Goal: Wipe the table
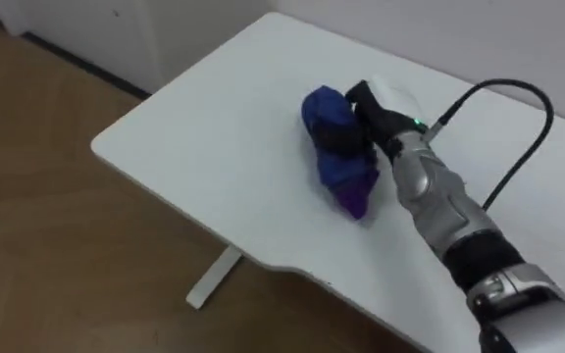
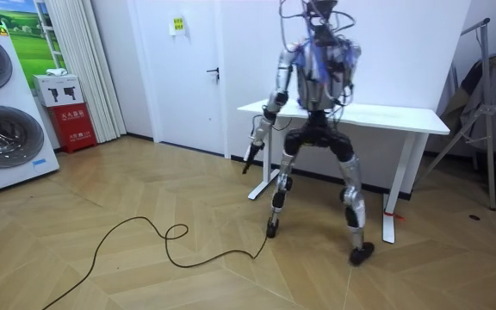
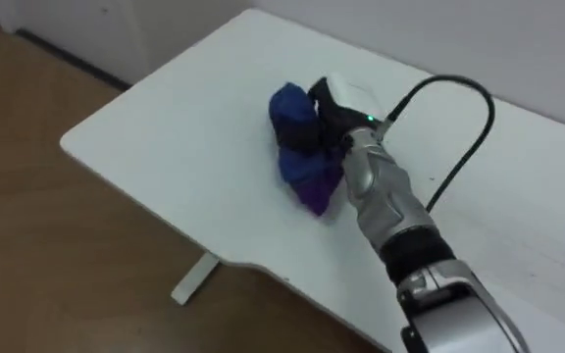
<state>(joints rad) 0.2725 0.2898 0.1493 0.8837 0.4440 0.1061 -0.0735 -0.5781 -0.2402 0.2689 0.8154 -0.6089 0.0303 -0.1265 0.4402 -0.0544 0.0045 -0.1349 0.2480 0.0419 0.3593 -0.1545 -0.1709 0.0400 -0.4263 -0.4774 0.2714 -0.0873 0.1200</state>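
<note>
The robot stood at the near edge of the white rectangular table (image 1: 214, 147). Its right hand (image 1: 373, 123) rested on the crumpled blue and purple cloth (image 1: 341, 175), which lay on the surface about midway between the near and far edges. The dark fingers (image 1: 346, 137) were curled over the bunched cloth, clamping it rather than lying flat on it. The left hand (image 2: 257, 133) hung beside the table's left end, and its fingers stood wide open.

To wipe well, the hand should probably press down evenly and sweep in long, overlapping strokes towards the bare left part of the surface. Spreading the wad flatter would cover more. Near the edge, the cloth could slip off.
</note>
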